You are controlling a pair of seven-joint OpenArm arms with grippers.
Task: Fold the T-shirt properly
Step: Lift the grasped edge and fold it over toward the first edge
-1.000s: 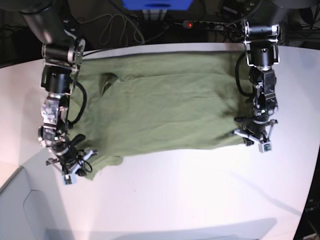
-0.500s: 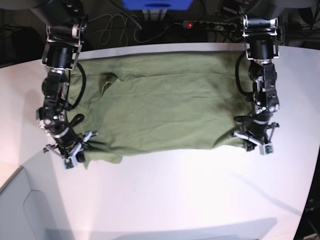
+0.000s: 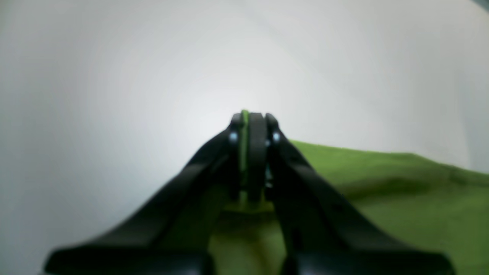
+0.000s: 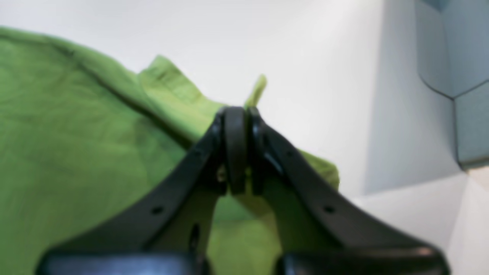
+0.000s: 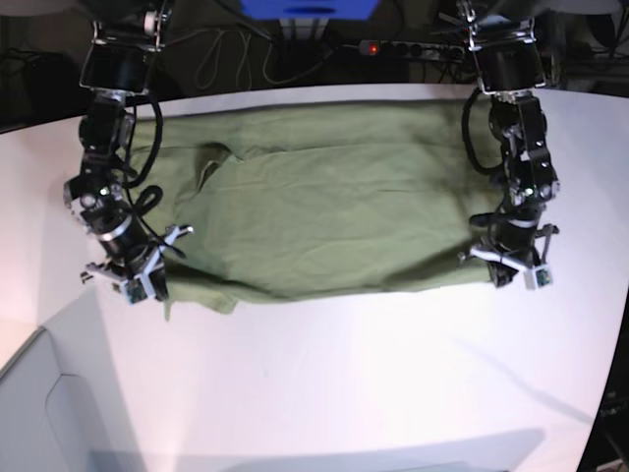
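At the lower left of the base view, the right pincer [image 5: 138, 287] has carried its pinched corner up the frame; the left pincer [image 5: 513, 272], at right, has risen too. Both are clamped on the near edge of the T-shirt [image 5: 324, 197], spread across the bench [image 5: 344, 393]; a lift-and-fold seems to be starting.

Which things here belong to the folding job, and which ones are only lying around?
Belongs to the job:
- T-shirt
- left gripper, shut on its near edge
- right gripper, shut on its other near corner
- white table under it

Only lying around:
- power strip
- cables
- blue box
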